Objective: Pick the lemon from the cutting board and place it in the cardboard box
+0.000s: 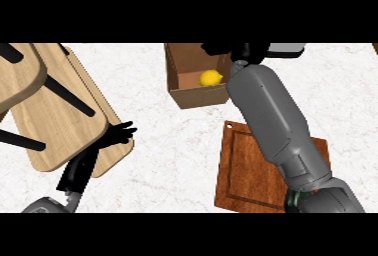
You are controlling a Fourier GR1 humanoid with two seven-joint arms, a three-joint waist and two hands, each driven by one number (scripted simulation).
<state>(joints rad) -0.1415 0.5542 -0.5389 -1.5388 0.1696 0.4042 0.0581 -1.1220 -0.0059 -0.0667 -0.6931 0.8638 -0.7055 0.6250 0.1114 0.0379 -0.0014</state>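
— We are looking steeply down on a white table (177, 150) with a faint grey marbling. What do we have on it?

— At the top middle we see a cardboard box (196, 97), open upward, its brown front wall facing us. Below it and a little to the right lies a reddish-brown cutting board (247, 180), with one corner pointing toward the box; the two are apart.

— And the lemon?

— We find the lemon (211, 77) inside the box, resting on its floor near the right wall. It is small, yellow and fully in sight.

— Where is the right hand?

— The grey right forearm (273, 120) runs up from the lower right, across the cutting board, to the box's right side. The black right hand (247, 51) shows at the box's far right corner, cut partly by the view's top edge. We see it apart from the lemon, but whether it is open or closed we cannot tell.

— And the left hand?

— We see the left hand (117, 134) at the left, its fingers spread and straight, holding nothing. It lies over the edge of some pale wooden furniture (59, 115) with black bars, well apart from the box and the board.
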